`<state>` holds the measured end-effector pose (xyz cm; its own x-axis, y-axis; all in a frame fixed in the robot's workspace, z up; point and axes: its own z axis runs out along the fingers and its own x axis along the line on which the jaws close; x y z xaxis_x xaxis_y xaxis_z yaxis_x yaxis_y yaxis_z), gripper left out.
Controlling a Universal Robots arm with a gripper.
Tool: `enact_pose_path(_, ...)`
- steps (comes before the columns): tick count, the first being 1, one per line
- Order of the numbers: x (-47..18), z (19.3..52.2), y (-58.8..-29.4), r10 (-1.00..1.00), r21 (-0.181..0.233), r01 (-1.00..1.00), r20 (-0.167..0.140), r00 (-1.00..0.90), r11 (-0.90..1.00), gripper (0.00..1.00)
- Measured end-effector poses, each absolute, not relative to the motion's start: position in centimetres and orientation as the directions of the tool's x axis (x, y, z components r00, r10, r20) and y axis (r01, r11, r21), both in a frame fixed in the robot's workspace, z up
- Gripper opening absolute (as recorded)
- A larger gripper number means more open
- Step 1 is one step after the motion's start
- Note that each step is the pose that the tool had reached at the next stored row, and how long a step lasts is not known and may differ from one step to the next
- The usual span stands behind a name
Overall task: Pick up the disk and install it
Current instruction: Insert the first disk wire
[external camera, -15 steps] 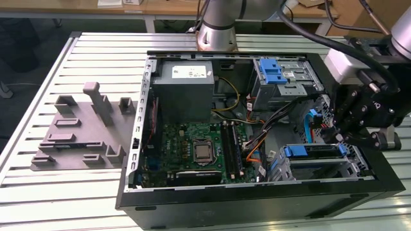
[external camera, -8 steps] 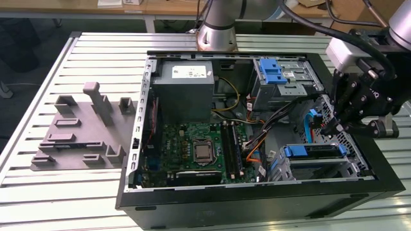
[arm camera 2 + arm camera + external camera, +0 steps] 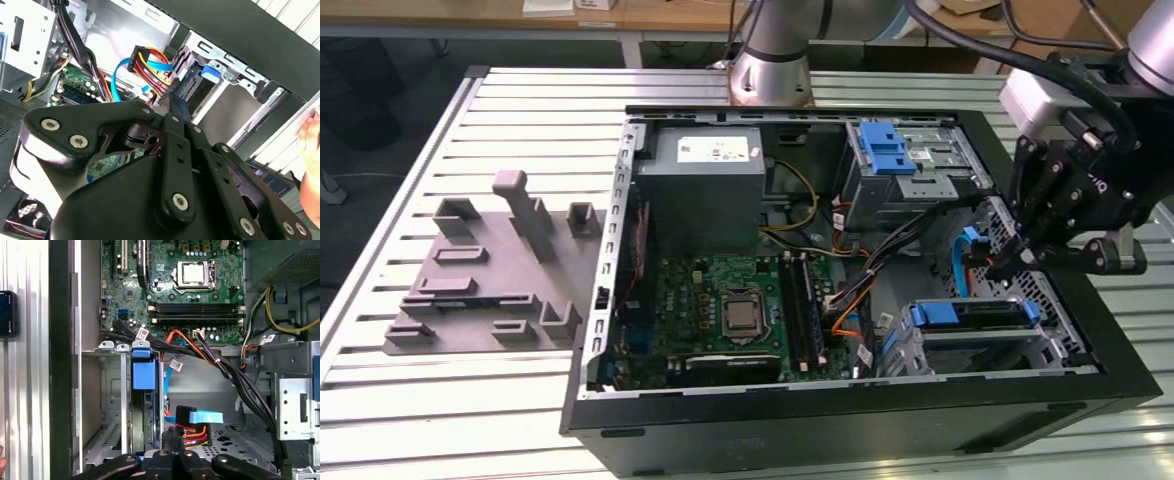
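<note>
Disk sits edge-on in cage slot at case near corner, exterior view's right. Blue bracket faces out, likely as slot guide. Gripper hangs above that corner, fingers closed, empty; we judge closed for pushing.

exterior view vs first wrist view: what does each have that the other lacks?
Exterior alone: the arm's base, the grey fixture block on the slatted table, and the gripper over the case's exterior-view right.
First wrist alone: a dark device on the slats outside the case, and the red-yellow connector close up.
Both: motherboard with CPU socket and the disk sitting in its bay.
</note>
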<state>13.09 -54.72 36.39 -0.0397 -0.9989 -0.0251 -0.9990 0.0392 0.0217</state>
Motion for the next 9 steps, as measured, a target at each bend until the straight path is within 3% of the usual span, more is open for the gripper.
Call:
enact_pose_path(3,13.10,36.31,-54.66,-0.999,0.017,-0.999,-0.019,-0.040,0.039,0.17)
enact_pose_path(4,13.10,36.24,-54.62,-0.999,0.015,-0.999,-0.019,-0.040,0.040,0.24)
enact_pose_path(9,12.94,35.85,-54.25,-0.999,-0.002,-0.999,-0.020,-0.050,0.050,0.24)
